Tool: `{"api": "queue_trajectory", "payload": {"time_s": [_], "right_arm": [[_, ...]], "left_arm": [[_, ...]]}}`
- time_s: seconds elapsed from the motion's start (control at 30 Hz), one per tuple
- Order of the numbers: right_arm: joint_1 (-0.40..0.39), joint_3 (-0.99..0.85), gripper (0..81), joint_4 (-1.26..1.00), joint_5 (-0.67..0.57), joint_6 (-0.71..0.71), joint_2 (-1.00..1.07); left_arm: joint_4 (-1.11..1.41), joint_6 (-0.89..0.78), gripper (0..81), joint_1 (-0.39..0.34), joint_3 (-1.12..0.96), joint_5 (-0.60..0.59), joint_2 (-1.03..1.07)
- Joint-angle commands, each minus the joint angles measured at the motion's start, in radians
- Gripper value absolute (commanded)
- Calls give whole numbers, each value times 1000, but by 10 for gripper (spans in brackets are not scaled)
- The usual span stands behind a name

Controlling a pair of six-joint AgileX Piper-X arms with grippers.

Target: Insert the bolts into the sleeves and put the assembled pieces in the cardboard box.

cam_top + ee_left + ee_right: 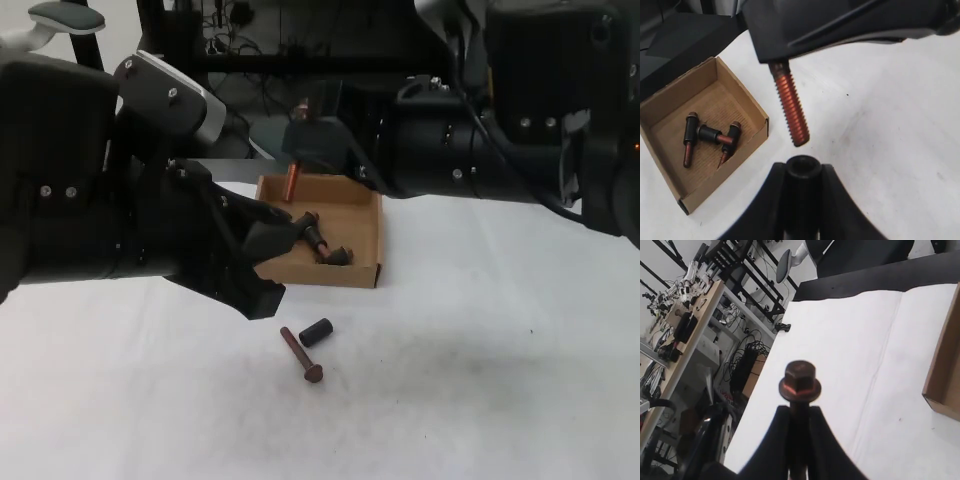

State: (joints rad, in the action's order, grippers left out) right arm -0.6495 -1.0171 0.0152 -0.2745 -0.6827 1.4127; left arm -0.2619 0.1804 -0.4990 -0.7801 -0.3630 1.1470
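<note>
So here's where it stands: the left end effector (803, 175) is clamped narrow around a black sleeve (802, 167), bore facing up. The right end effector (799, 412) is pinched on a copper bolt (790, 107) just under its hex head, with the threaded end hanging down. In the left wrist view the bolt tip sits close above the sleeve's mouth but isn't in yet. I'd call this the lining-up step right before insertion.

The cardboard box (330, 275) is just beside all this on the white desk (480, 350) and already has some assembled pieces (715, 135) lying in it. A loose bolt (300, 352) and a loose sleeve (316, 331) lie near each other on the desk in front of the box, so there's at least one more pair to go.

What worries me is that the bolt looks tilted relative to the bore, not coaxial. If it goes down like that, the threads could catch on the sleeve's rim. The bolt is only held near the head, so a sideways shove at the tip could make it pivot in the fingers. It could also lever the sleeve out of the other grip. A dropped part would probably roll on the cloth, maybe into the loose pair. My guess is the tilt needs fixing first.
</note>
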Motion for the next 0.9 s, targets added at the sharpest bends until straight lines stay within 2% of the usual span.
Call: {"api": "queue_trajectory", "payload": {"time_s": [0.0, 0.5, 0.7, 0.87], "right_arm": [[-1, -12, 6, 3, -8, 8, -15], [-37, -12, 6, 24, 7, 10, -15], [-82, -12, 6, 24, 131, 75, -27], [-115, -12, 6, 37, 183, 91, -32]], "left_arm": [[21, -1, 17, 0, -2, 0, -13], [21, -47, 17, 0, -4, 0, -13], [21, -47, 17, 0, -4, 0, -13], [21, -45, 17, 0, -4, 3, -13]]}}
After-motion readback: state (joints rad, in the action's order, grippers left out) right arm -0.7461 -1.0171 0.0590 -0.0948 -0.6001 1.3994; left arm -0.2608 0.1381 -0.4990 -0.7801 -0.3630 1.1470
